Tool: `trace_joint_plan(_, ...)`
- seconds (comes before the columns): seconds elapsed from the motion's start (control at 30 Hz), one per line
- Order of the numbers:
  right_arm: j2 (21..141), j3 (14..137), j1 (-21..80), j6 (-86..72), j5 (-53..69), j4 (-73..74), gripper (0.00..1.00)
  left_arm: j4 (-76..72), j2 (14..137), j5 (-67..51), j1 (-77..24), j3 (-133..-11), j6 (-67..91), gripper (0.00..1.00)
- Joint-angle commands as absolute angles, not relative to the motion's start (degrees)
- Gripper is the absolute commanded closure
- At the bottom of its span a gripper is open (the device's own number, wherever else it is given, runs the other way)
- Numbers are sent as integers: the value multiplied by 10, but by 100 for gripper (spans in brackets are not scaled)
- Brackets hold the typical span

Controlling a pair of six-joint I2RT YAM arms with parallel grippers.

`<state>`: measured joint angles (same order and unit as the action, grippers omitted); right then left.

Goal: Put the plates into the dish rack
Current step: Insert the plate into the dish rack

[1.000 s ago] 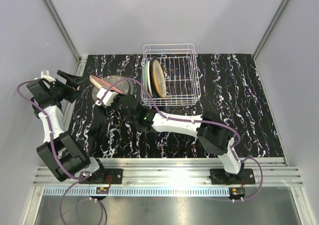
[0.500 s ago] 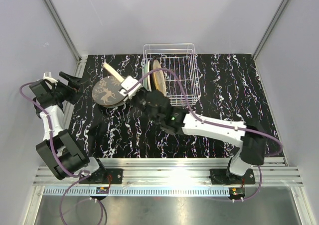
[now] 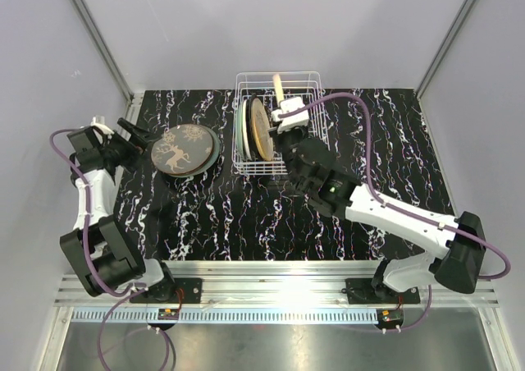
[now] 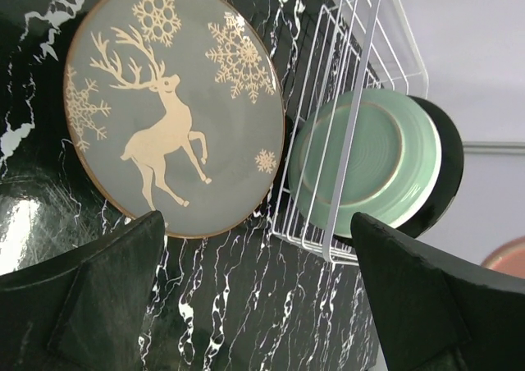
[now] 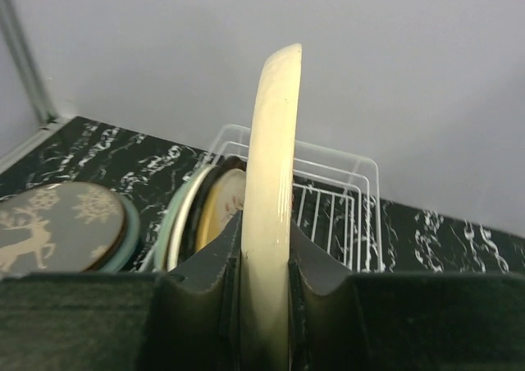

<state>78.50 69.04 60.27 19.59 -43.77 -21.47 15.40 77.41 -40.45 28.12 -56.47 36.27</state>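
Observation:
The white wire dish rack [image 3: 283, 129] stands at the back middle of the table. A pale green, a dark and a cream plate [image 3: 254, 129] stand on edge at its left end. My right gripper [image 3: 287, 112] is shut on the rim of a cream-coloured plate [image 3: 278, 88] and holds it upright, edge-on, above the rack. In the right wrist view this plate [image 5: 275, 158] rises between my shut jaws [image 5: 265, 256]. A stack of plates topped by a grey reindeer plate [image 3: 182, 149] lies left of the rack. My left gripper [image 3: 141, 133] is open and empty just left of the stack.
The left wrist view shows the reindeer plate [image 4: 172, 100], the rack's left wall [image 4: 361, 133] and the green plate [image 4: 373, 170] behind it. Grey walls enclose the black marbled table [image 3: 394, 149]. The table's left edge rail [image 3: 127, 116] runs beside the left arm.
My right arm has carried the plate from over the stack rightward to above the rack, turning it upright. The left gripper has edged closer to the stack.

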Motion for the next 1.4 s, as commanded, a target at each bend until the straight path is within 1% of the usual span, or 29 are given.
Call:
trace_joint_plan(0.0,744,694,568,113,-456,-255,100,154,751,-386,264,-592,342,1)
trace_joint_plan(0.13,756,685,517,56,-432,-236,100,156,751,-383,243,-592,338,1)
trace_joint_plan(0.5,848,730,476,25,-380,-225,100,142,752,-407,230,-587,355,1)
trace_joint_plan(0.73,919,783,468,10,-352,-217,100,132,754,-416,224,-581,367,1)
trace_joint_plan(0.97,963,816,460,4,-348,-214,100,120,759,-430,225,-576,381,1)
trace_joint_plan(1.37,1011,821,449,-33,-346,-213,100,116,755,-435,220,-574,384,1)
